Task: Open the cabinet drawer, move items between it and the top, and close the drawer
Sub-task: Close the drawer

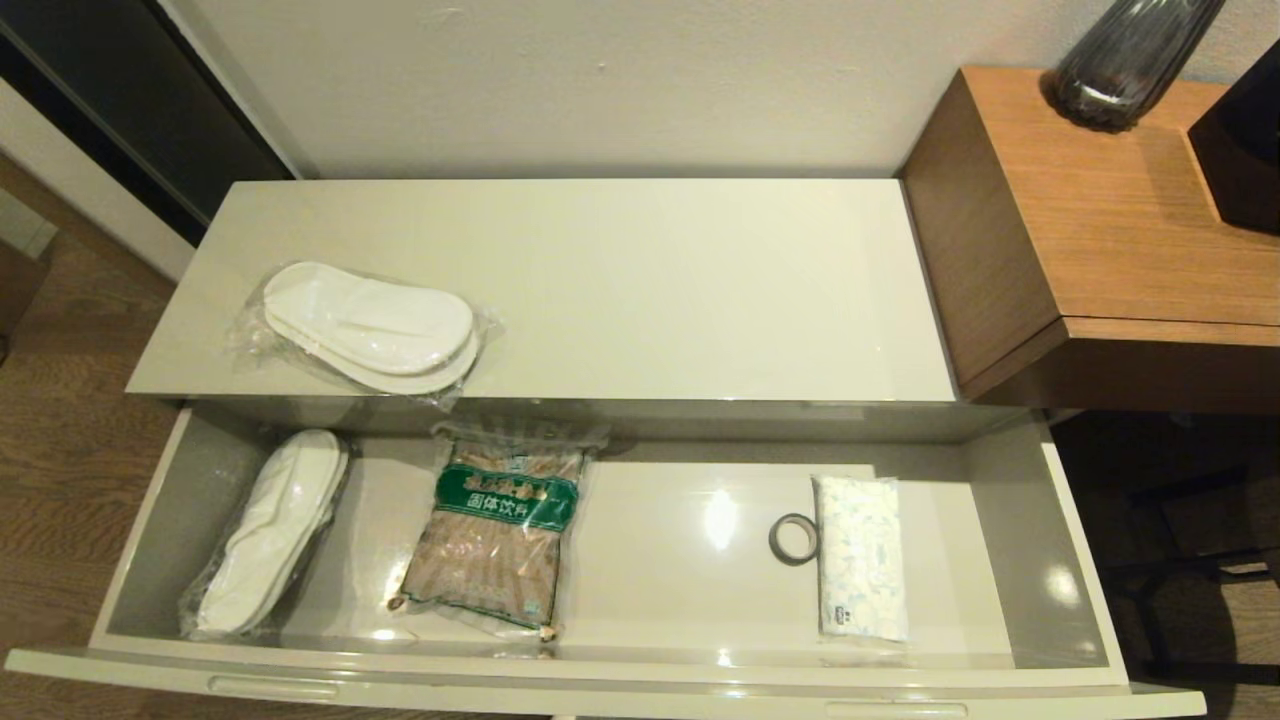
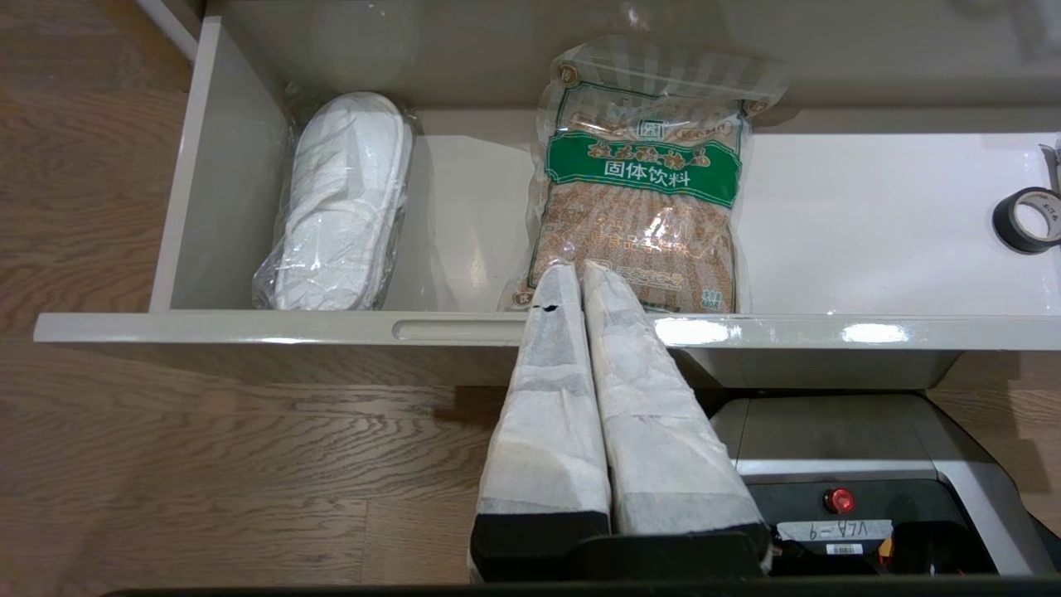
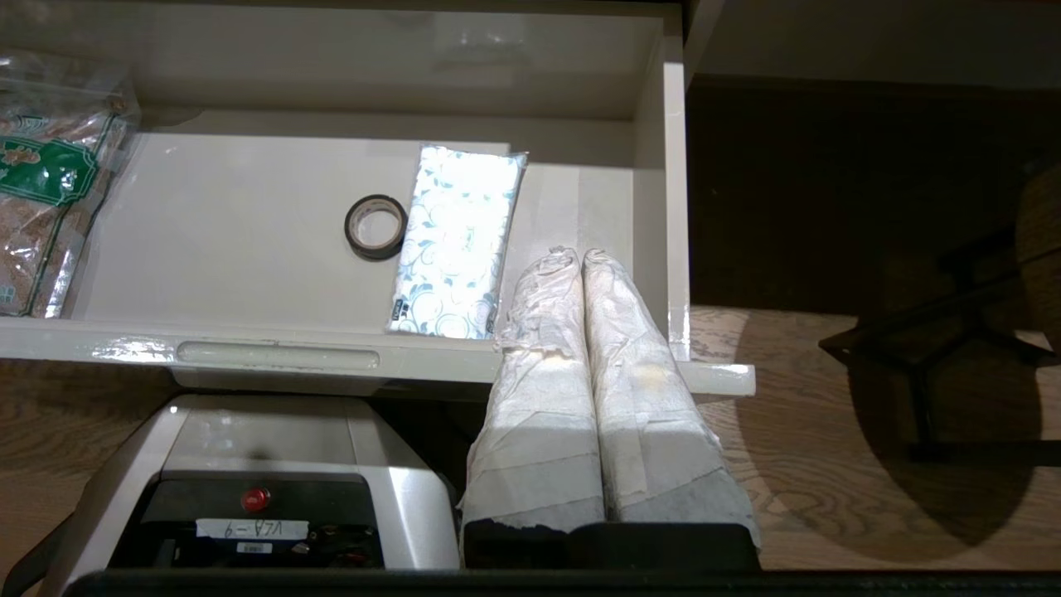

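Cabinet drawer [image 1: 1070, 560] is pulled fully out, so the opening step is done. One bagged slipper pair [image 1: 370, 328] lies on the top [image 1: 700, 290], toward its left front edge, bag corner just over the lip. I judge that as one transfer likely finished, though I can't say which way it went. Left to do: any more moves between drawer and top, then push the drawer shut. Call it roughly mid-task.

Drawer contents, my left to my right:
- second bagged slipper pair [image 1: 268, 535] against the left wall, lengthwise front to back
- big clear bag of brown granules with a green label [image 1: 500, 525], left of centre, its back end resting against the drawer's back wall
- bare floor in the middle
- black tape roll [image 1: 794, 538] lying flat, just beside the white packet [image 1: 862, 570] with a blue pattern; whether they touch, can't tell
- right end bare

My left gripper [image 2: 572, 269] hangs in front of the drawer front, tips lined up with the near end of the granule bag, fingers [image 2: 547, 365] pressed together, holding nothing. My right gripper [image 3: 576, 259] sits in front of the drawer front, toward its right end, near the packet's front end, fingers [image 3: 547, 356] also together and empty. Neither arm shows in the head view, so both sit low and back.

Brown side table [image 1: 1090, 230] stands to the right, not part of this.
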Robot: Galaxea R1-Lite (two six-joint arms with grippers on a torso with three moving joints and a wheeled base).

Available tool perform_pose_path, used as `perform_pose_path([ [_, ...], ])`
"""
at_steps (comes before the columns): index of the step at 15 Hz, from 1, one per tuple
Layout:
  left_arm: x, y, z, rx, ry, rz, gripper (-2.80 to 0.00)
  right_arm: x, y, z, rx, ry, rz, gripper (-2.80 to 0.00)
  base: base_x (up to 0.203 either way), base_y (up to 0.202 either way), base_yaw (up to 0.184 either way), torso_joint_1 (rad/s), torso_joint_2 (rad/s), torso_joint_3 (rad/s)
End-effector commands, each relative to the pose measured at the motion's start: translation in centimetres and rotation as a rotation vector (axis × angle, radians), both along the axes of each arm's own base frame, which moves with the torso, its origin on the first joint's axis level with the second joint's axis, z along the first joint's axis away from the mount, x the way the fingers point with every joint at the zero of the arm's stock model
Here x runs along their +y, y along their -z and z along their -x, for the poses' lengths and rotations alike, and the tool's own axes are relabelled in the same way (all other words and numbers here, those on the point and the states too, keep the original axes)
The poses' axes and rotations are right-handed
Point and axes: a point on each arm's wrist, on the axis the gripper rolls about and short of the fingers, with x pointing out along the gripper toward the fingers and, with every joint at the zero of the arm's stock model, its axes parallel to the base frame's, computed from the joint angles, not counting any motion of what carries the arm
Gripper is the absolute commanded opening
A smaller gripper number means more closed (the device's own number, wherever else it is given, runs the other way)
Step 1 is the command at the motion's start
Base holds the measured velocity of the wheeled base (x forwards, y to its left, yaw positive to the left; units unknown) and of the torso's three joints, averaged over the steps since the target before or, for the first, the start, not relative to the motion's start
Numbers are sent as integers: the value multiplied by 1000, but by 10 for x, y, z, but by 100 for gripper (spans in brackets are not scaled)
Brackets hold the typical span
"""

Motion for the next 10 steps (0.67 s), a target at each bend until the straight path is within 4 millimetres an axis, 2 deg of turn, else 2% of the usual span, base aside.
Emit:
perform_pose_path([
  [1,0,0,0,3,0,0,-280,0,0,0,1,-1,1,-280,0,0,0,0,0,0],
  [10,0,0,0,3,0,0,-280,0,0,0,1,-1,1,-280,0,0,0,0,0,0],
])
